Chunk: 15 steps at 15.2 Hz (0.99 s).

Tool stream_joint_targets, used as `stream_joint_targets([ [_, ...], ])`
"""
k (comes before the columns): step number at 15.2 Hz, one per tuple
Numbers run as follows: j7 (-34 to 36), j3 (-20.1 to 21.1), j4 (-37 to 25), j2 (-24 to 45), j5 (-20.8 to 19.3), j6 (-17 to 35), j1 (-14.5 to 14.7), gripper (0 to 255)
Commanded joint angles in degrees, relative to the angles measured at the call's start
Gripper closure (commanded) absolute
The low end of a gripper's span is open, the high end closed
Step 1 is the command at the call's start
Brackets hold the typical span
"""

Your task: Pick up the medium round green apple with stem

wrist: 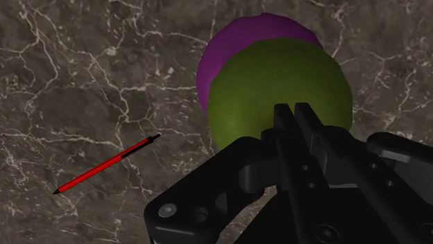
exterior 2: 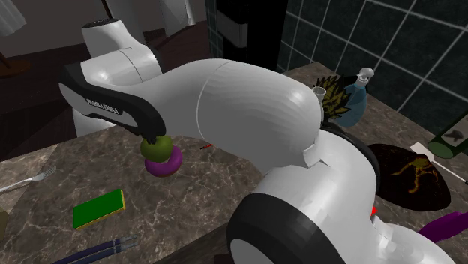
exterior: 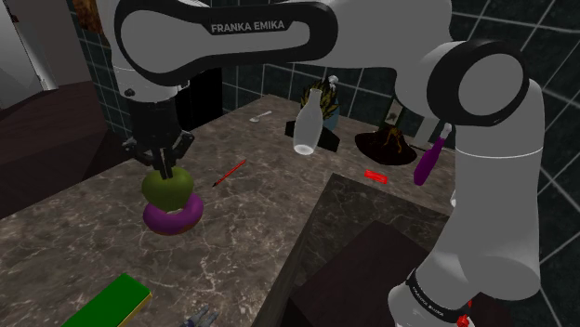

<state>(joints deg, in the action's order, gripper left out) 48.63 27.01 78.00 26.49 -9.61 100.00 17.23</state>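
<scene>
A round olive-green apple (exterior: 167, 189) (exterior 2: 156, 148) (wrist: 277, 83) sits right over a purple ring-shaped thing (exterior: 174, 219) (exterior 2: 165, 165) (wrist: 236, 48) on the dark marble counter (exterior: 84, 232). I cannot tell whether the apple touches the ring. My black gripper (exterior: 165, 170) (exterior 2: 152, 139) (wrist: 295, 111) comes straight down onto the apple's top. Its fingers are pressed almost together there, shut on the apple at its stem. The stem itself is hidden between them.
A red pen (exterior: 229, 173) (wrist: 107, 164) lies close by on the counter. A green sponge (exterior: 110, 302) (exterior 2: 99, 208) lies near the front edge. A white vase (exterior: 305, 125), a dark dish (exterior: 386, 144) and a purple eggplant (exterior: 429, 160) stand further back. A raised dark block (exterior: 372, 232) is beside the stand.
</scene>
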Motion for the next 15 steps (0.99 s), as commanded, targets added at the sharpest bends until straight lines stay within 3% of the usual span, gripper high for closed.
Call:
stream_joint_targets([
  [1, 0.0, 0.0, 0.0, 0.0, 0.0, 0.0, 0.0, 255],
  [15, 0.0, 0.1, -12.6, 1.5, -0.5, -11.0, 2.0, 255],
])
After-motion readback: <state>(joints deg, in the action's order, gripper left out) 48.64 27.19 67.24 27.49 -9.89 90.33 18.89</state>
